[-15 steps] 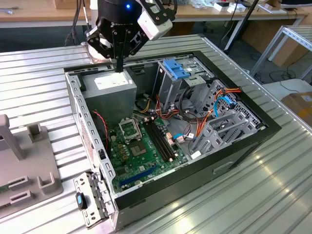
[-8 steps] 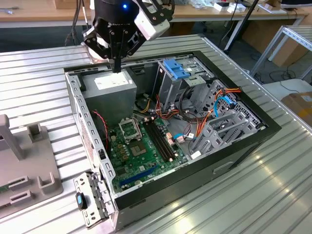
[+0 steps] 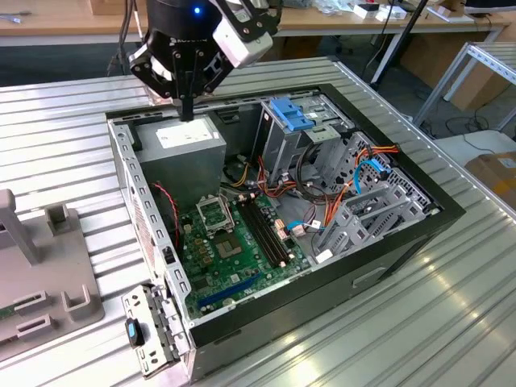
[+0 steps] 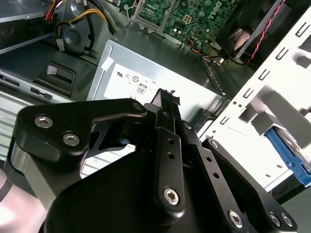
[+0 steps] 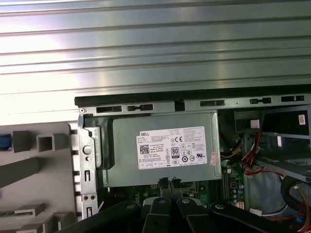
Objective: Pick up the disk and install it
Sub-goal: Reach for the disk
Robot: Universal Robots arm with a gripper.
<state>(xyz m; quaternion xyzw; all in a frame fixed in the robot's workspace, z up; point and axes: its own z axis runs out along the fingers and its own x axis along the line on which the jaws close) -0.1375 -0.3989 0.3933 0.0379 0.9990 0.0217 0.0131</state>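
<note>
My gripper [image 3: 187, 113] hangs shut and holds nothing, just above the grey power supply [image 3: 189, 145] in the back corner of the open computer case [image 3: 403, 242]. In the first wrist view its black fingertips [image 5: 163, 183] meet at the supply's lower edge, below the white label [image 5: 172, 148]. In the second wrist view the gripper [image 4: 165, 97] is over the same box [image 4: 146, 77]. A blue rail with grey metal, seemingly the edge of the disk [image 4: 290, 158], lies outside the case wall beside the grey fixture. A blue sliver of the disk [image 5: 3, 141] also sits at the first wrist view's edge.
A tall metal bay with a blue plastic bracket [image 3: 290, 113] stands in the case, with cable bundles [image 3: 355, 173] and the green motherboard [image 3: 234, 250] nearby. A grey fixture [image 3: 48, 274] rests on the ribbed metal table [image 3: 451, 322] at the exterior view's left.
</note>
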